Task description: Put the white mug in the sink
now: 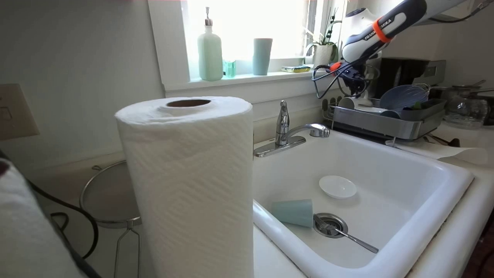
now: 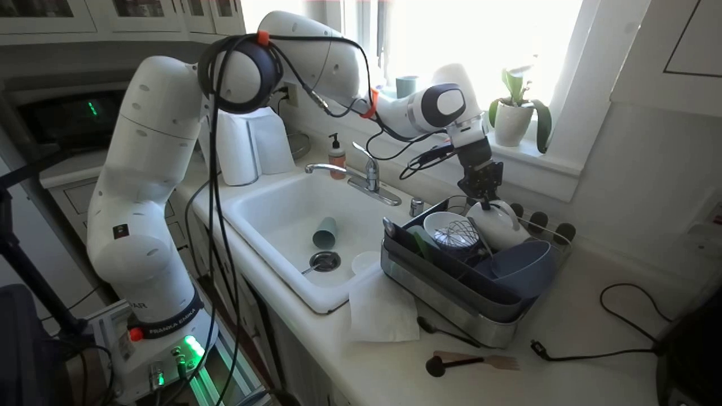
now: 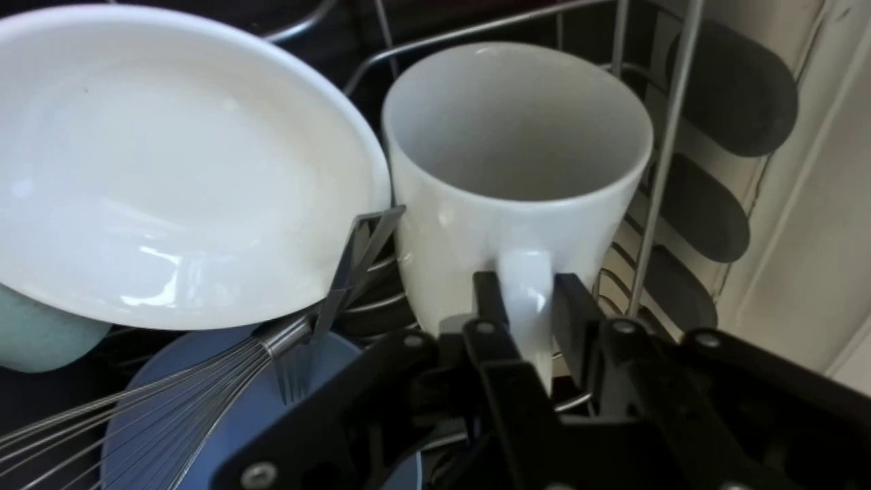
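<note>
The white mug [image 3: 442, 238] lies tilted in the dish rack; in the wrist view its mouth faces the camera and its handle points to the gripper. My gripper [image 3: 529, 278] has its two fingers against both sides of the handle, near the rim. In an exterior view the gripper [image 2: 486, 198] reaches down onto the mug [image 2: 499, 228] at the rack's window side. The mug [image 1: 362, 102] is small and partly hidden in an exterior view. The white sink [image 1: 447, 173] stands beside the rack, also seen from across [image 2: 276, 270].
The dish rack [image 2: 445, 301] also holds a white bowl [image 3: 170, 170], a whisk [image 3: 204, 388], a fork and a blue bowl [image 2: 522, 268]. A wire rail [image 3: 660, 170] runs close beside the mug. The sink holds a green tumbler [image 1: 293, 212], a white dish [image 1: 337, 187] and a fork. A faucet [image 1: 283, 131] rises behind.
</note>
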